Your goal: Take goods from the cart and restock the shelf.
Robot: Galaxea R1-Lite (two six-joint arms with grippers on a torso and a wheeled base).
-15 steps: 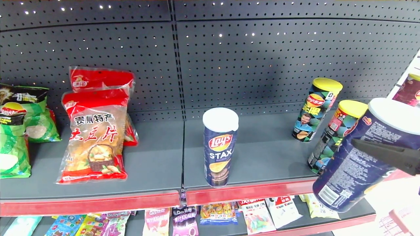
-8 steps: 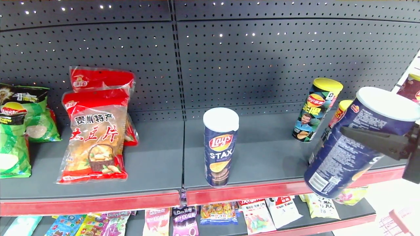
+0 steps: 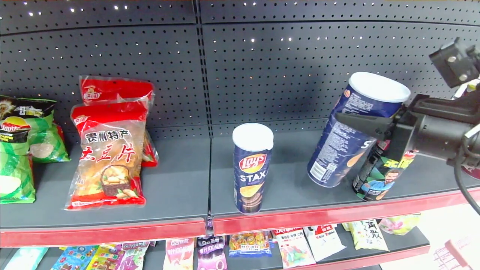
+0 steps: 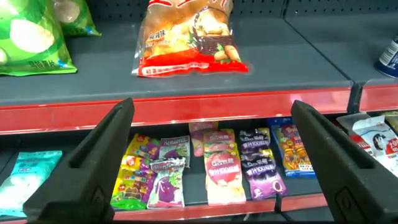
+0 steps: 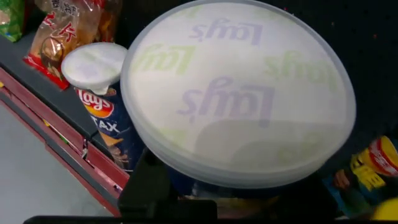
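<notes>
Right hand (image 3: pixel 354 124) clamping tilted blue can (image 3: pixel 335 153), half-hiding patterned can (image 3: pixel 379 180)

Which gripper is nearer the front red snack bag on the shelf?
Left. The left gripper hangs open at the shelf edge in front of the red bag; the right gripper, holding a blue can, is beyond the standing can.

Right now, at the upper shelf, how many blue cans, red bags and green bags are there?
Blue cans: 2
Red bags: 2
Green bags: 2
Total: 6
</notes>
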